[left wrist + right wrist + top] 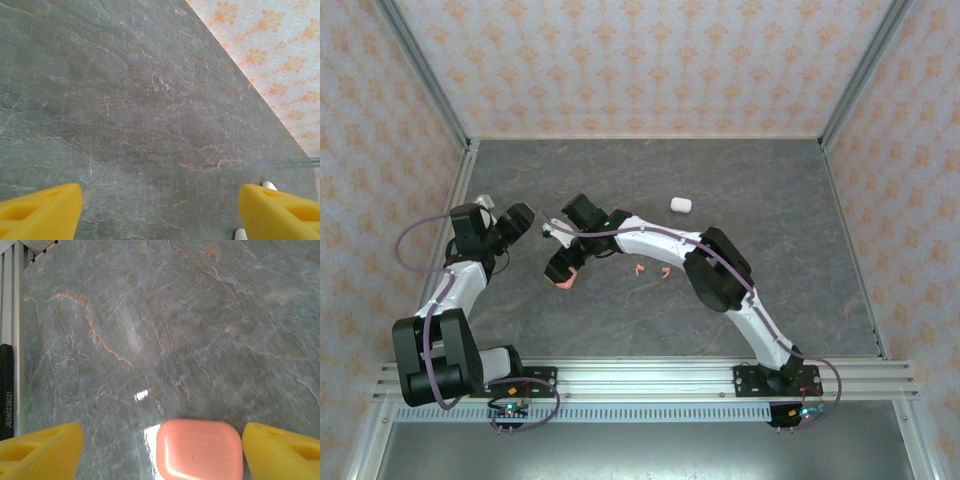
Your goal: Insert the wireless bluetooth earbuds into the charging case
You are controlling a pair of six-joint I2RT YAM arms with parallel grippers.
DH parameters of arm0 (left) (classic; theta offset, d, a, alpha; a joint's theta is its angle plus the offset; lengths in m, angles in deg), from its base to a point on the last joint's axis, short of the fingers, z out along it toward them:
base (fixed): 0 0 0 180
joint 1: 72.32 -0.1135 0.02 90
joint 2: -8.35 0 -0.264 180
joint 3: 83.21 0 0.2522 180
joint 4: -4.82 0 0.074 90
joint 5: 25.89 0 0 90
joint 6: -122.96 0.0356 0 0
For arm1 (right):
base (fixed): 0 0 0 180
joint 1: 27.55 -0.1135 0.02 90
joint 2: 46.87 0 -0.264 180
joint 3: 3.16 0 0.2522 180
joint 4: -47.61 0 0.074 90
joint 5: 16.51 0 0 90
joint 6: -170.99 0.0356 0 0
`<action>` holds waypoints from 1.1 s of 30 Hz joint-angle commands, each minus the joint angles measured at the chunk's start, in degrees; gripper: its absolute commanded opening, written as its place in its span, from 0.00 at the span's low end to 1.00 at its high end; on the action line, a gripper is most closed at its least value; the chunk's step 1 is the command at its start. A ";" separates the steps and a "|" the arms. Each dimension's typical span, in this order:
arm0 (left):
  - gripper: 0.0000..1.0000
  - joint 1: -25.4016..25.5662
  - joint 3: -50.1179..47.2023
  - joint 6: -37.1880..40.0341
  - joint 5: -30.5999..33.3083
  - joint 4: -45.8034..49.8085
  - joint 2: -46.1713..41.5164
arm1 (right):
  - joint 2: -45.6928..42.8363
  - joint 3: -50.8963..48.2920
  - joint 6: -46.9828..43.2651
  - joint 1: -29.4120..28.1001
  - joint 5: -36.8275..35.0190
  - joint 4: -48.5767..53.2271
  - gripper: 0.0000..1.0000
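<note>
Right gripper point(161, 440) stands spread around the coral-red charging case point(200, 450), unclenched; the case sits nearer one finger, so centre first, then close gently on its glossy shell; two coral-red earbuds point(638, 270) lie near the case, to its right in the overhead view; left gripper point(160, 200) gapes empty.

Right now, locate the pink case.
The pink case lies left of centre in the top view, between the open fingers of the right claw, left of two pink earbuds.
</note>
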 commanded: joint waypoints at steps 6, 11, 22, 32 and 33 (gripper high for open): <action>0.81 -0.88 -0.60 0.52 0.97 2.08 -0.63 | 9.92 11.69 -2.33 -1.52 2.83 7.36 0.80; 0.81 -0.88 -0.78 0.49 0.89 1.97 -0.45 | 10.50 11.93 -4.03 -1.69 2.65 10.37 0.79; 0.82 -0.87 -1.36 0.08 0.54 1.23 -0.03 | 2.25 -0.37 -9.37 -1.62 1.37 10.69 0.78; 0.82 -0.91 -1.60 -0.32 0.09 0.51 0.63 | -3.21 -9.81 -12.28 -3.04 -2.87 7.24 0.78; 0.82 -0.87 -1.56 -0.32 0.09 0.50 0.71 | -3.27 -10.15 -12.64 -3.31 -3.78 7.16 0.78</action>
